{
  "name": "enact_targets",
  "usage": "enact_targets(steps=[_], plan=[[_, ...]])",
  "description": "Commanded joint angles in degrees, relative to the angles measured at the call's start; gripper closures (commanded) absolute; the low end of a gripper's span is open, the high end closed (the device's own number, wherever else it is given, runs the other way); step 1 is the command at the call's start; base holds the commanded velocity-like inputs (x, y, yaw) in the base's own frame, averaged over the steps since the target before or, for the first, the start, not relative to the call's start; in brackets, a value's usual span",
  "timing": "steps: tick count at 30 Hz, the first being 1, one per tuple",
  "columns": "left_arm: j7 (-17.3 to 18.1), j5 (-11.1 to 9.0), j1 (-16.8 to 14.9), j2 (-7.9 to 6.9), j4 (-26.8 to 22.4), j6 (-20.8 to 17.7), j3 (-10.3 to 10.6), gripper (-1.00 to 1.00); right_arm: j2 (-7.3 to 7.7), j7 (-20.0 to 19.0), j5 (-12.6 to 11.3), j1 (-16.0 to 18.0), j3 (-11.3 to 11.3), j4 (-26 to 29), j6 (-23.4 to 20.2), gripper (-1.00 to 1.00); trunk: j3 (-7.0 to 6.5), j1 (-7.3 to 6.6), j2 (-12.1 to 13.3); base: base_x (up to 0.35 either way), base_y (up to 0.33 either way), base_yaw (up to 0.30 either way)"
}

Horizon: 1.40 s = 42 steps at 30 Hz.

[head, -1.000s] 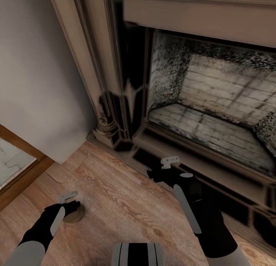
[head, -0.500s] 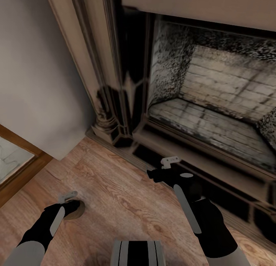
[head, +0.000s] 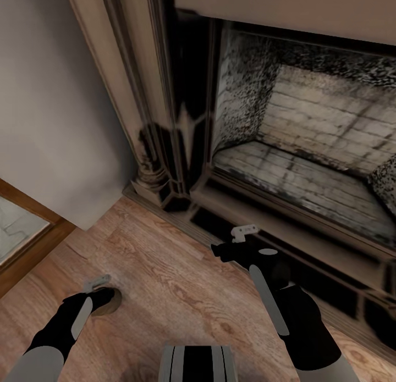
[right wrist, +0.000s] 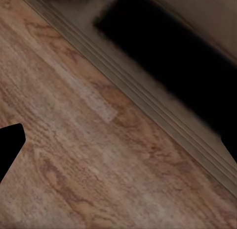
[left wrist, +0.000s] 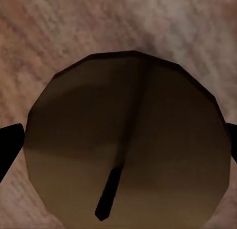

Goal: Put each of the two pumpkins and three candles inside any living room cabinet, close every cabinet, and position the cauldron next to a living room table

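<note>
Candle [left wrist: 128, 140] sits directly beneath left hand [head: 102, 297].

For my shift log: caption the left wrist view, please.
Left gripper straddles a candle with a dark wick, above the wooden floor.

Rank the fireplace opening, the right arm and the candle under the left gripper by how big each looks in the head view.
1. Fireplace opening: largest by far.
2. Right arm: clearly smaller, though it is closer to the camera, which inflates it.
3. Candle: smallest, a sliver on the wood floor, mostly hidden by the left gripper.
</note>
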<state>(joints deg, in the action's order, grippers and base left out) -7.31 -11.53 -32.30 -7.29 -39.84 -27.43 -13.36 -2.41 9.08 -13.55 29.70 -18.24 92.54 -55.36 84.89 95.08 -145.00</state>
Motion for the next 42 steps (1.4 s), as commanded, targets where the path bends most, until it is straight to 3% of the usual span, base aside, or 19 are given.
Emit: enact_targets(steps=[1, 10, 27, 32, 34, 36, 38, 42], plan=[[-0.34, -0.77, 0.04, 0.04, 0.32, -0.3, 0.01, 1.0, 0.02, 0.59, -0.6, 0.04, -0.04, 0.07, -0.19, -1.0, 0.04, 0.0, -0.01, 0.0, 0.0, 0.0], [-0.17, -0.67, 0.07, 0.2, -0.05, -0.21, 0.02, 1.0, 0.04, 0.59, -0.6, 0.04, -0.04, 0.09, -0.19, -1.0, 0.04, 0.0, -0.01, 0.0, 0.0, 0.0], [-0.08, -0.68, 1.0, 0.76, -5.29, -0.93, 0.15, 1.0, 0.04, 0.59, -0.6, 0.09, 0.05, 0.07, -0.26, -1.0, 0.04, 0.0, -0.01, 0.0, 0.0, 0.0], [-0.14, -0.65, 2.41, 2.88, -10.37, -3.58, 0.23, 1.0, 0.04, 0.58, -0.6, 0.17, 0.13, 0.09, -0.26, -1.0, -0.62, -0.08, 0.03, 0.0, 0.0, 0.0], [-0.15, -0.67, 3.5, 3.95, -13.88, -5.41, 0.25, 1.0, 0.04, 0.54, -0.6, 0.22, 1.2, 0.09, -0.42, -1.0, -1.06, -0.13, 0.06, 0.0, 0.0, 0.0], [-0.18, -0.63, 4.71, 5.58, -17.36, -6.89, 0.36, 1.0, 0.06, 0.13, -0.71, 0.62, 4.07, 0.09, -3.46, -1.0, -1.51, -0.18, 0.08, 0.0, 0.0, 0.0], [-0.23, -0.62, 5.26, 6.84, -19.21, -7.44, 0.48, 1.0, 0.05, -0.98, -0.79, 0.85, 5.45, 0.09, -4.64, -1.0, -1.95, -0.23, 0.11, 0.0, 0.0, 0.0], [-0.3, -0.58, 6.09, 8.88, -21.09, -7.81, 0.62, 1.0, 0.08, -5.6, -0.82, 0.92, 6.47, 0.09, -4.1, -1.0, -2.84, -0.34, 0.16, 0.0, 0.0, 0.0]])
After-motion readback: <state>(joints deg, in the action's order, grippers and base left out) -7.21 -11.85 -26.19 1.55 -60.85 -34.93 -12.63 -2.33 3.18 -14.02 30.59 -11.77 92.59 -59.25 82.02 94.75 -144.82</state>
